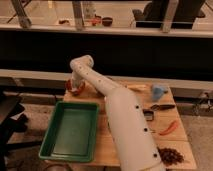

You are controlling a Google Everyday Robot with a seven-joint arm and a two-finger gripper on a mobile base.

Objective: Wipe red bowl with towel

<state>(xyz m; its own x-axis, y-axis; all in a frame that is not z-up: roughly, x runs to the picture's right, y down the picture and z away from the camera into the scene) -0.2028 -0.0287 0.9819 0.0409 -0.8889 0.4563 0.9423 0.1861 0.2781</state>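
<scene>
Across wooden table (101,148), showing red bowl (69,86) as rim just left of gripper (77,88); angling arm (96,81) down from raised elbow; not revealing claw state.
</scene>
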